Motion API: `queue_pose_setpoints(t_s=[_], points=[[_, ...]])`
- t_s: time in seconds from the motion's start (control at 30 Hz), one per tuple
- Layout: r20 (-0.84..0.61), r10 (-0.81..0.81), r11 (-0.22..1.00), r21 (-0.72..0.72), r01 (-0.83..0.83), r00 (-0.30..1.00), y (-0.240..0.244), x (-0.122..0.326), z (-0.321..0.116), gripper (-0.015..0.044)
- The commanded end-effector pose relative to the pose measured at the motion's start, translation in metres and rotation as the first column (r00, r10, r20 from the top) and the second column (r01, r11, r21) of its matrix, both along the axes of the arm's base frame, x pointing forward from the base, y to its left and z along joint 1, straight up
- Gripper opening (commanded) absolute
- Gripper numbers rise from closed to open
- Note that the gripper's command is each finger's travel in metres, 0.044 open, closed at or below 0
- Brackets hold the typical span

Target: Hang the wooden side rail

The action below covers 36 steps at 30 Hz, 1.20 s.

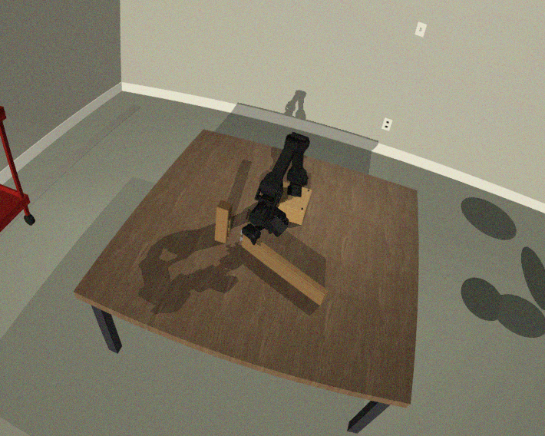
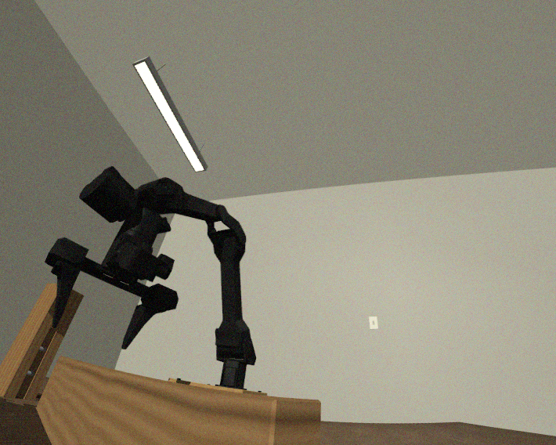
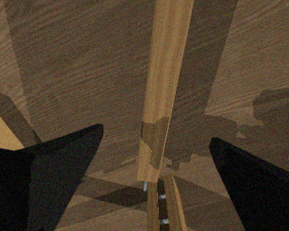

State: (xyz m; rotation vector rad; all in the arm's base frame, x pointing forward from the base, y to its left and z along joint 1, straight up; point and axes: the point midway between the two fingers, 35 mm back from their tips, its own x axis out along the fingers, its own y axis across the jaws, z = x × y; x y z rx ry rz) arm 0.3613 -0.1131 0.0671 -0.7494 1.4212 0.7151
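The wooden side rail (image 1: 287, 272) (image 2: 164, 407) (image 3: 165, 69) lies along the table, its hook end towards the post. A steel hook (image 1: 241, 237) (image 3: 145, 186) sticks out of that end, outside the slot; the second hook cannot be made out. The headboard post (image 1: 221, 225) (image 2: 22, 341) (image 3: 152, 209) stands upright, apart from the rail. Its slot shows an upper pin (image 2: 41, 348) and a lower pin (image 2: 29, 372). My gripper (image 2: 89, 338) (image 3: 157, 135) is open and empty, pointing down above the rail's hook end, with the fingers on either side of it in the wrist view.
The arm's wooden base plate (image 1: 297, 213) is on the table (image 1: 357, 337) behind the rail. The post stands close beyond the hook end, near one finger in the exterior view. A red cart (image 1: 3, 201) stands on the floor at the left, off the table.
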Motion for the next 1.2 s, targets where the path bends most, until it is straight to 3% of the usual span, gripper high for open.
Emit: queue_pose_setpoints(t_s=[0.0,1.17], points=[[0.004,0.005,1.000,0.002,-0.005,1.000,0.000,0.001,-0.012,0.0440],[0.004,0.005,1.000,0.002,-0.005,1.000,0.000,0.003,-0.064,0.0440]])
